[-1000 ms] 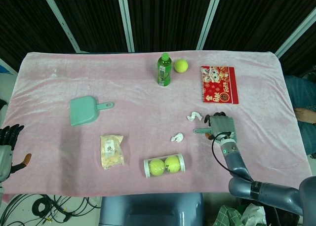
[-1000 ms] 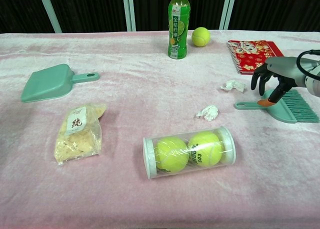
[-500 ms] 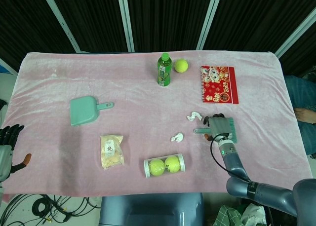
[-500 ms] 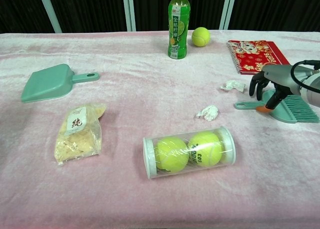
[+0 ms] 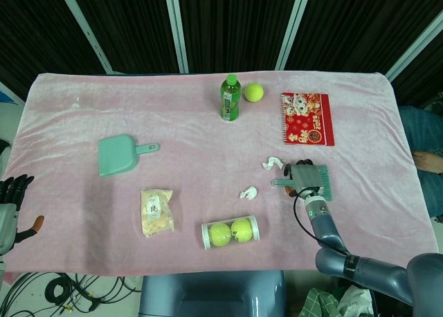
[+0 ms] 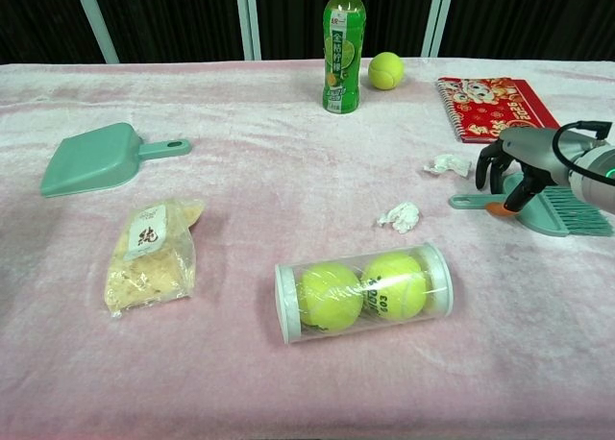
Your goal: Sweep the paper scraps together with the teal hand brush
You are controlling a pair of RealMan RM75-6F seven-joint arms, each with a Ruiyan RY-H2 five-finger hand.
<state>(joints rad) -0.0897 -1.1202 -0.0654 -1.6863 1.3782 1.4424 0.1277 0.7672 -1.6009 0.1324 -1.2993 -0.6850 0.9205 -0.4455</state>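
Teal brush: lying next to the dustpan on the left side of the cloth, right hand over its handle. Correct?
Not quite. The teal brush lies on the right side, below the red notebook, far from the dustpan. The right hand is over its handle, per the chest view.

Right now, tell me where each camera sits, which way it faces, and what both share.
Head view: high up, looking steeply down on the pink table; shows the left hand at the near-left edge and the right hand on the teal hand brush.
Chest view: low, facing across the table; shows only the right hand.
Shared: brush, paper scraps, tennis-ball tube.
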